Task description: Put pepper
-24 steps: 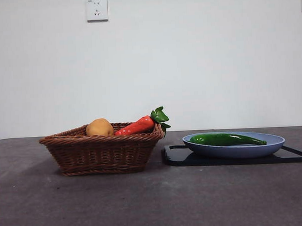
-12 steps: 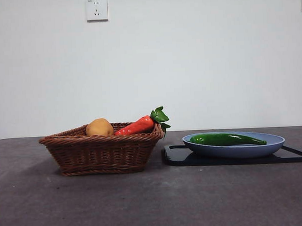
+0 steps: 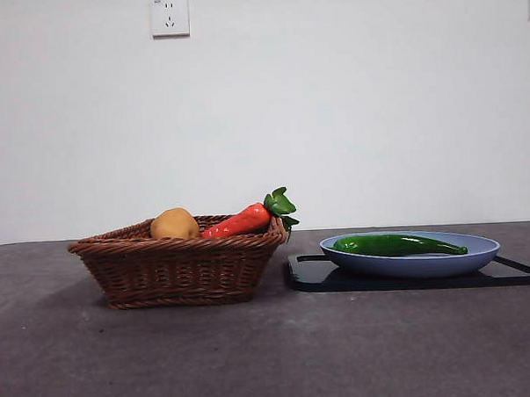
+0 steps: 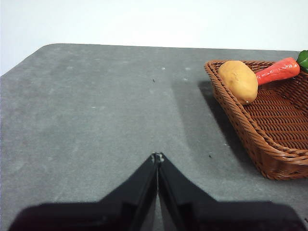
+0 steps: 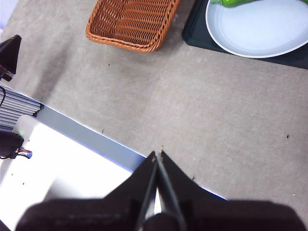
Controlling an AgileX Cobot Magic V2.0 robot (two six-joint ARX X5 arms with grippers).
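Pepper point(image 3: 397, 244) inside blue plate point(image 3: 478, 252) rim; both end effectors point(image 4: 157, 157) point(image 5: 158, 154) pressed together, apart

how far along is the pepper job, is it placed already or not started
Cannot tell which. The pepper lies on the blue plate, beside the basket holding the carrot and potato. Nothing is in hand: left gripper and right gripper are shut, empty, away from it.

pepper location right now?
In the front view the pepper lies flat in the blue plate on the black board, right of the wicker basket; neither gripper is near it.
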